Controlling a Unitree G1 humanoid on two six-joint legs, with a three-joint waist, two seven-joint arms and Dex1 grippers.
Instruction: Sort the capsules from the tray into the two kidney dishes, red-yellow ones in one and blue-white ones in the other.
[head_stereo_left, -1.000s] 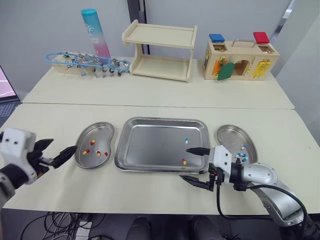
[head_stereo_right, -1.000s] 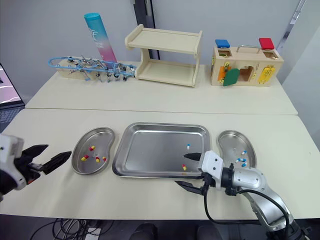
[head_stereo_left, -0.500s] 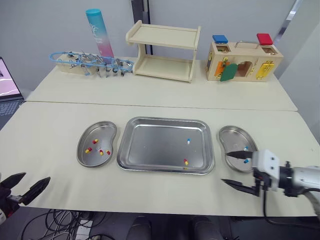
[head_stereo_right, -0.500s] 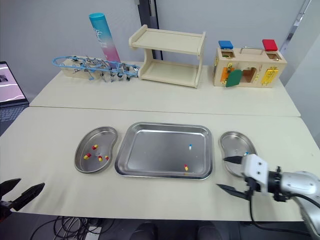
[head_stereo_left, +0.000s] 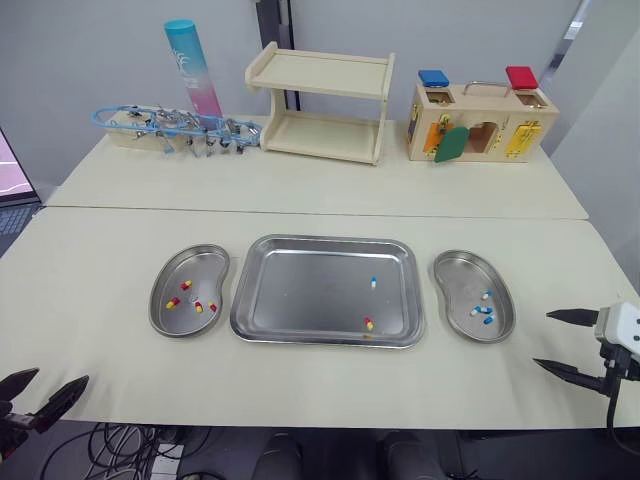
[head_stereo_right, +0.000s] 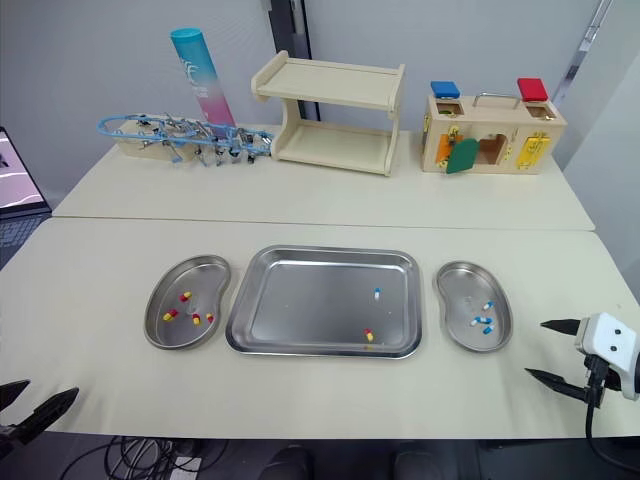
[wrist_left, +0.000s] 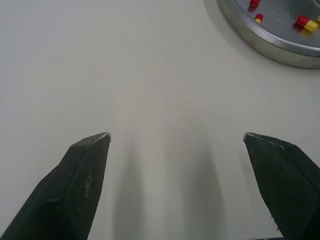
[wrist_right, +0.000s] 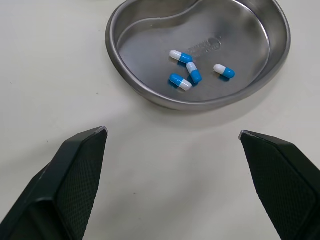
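1. Blue-and-white, the lone two-tone capsule (head_stereo_left: 373, 282) lies in the right half of the shallow rectangular steel tray (head_stereo_left: 300, 290). A lone red-and-yellow capsule (head_stereo_left: 368, 323) lies nearer, close to the tray's near rim. The two are apart.
2. That tray sits in the middle of the pale beige table (head_stereo_left: 100, 260), between two dishes that lie just beside its short ends.
3. To the left, the left steel kidney dish (head_stereo_left: 205, 268) holds four red-and-yellow capsules (head_stereo_left: 198, 307), loosely scattered over its near half.
4. To the right, the right steel kidney dish (wrist_right: 150, 30) holds four blue-and-white capsules (wrist_right: 194, 73). Three are bunched close together and the fourth lies a little apart.
5. The right gripper (head_stereo_left: 560, 342) is at the near right of the table, to the right of the right dish and nearer than it. Its two black fingers are spread wide with nothing between them.
6. The left gripper (head_stereo_left: 62, 375) is at the table's near left edge, well apart from the left dish. Its fingers are likewise spread, with bare tabletop between them in the left wrist view.
7. Along the far side stand a turquoise-and-pink tube (head_stereo_left: 192, 68), a blue wire rack of metal tools (head_stereo_left: 170, 125), a pale wooden two-tier shelf (head_stereo_left: 320, 100) and a wooden latch box with blue and red knobs (head_stereo_left: 480, 120).
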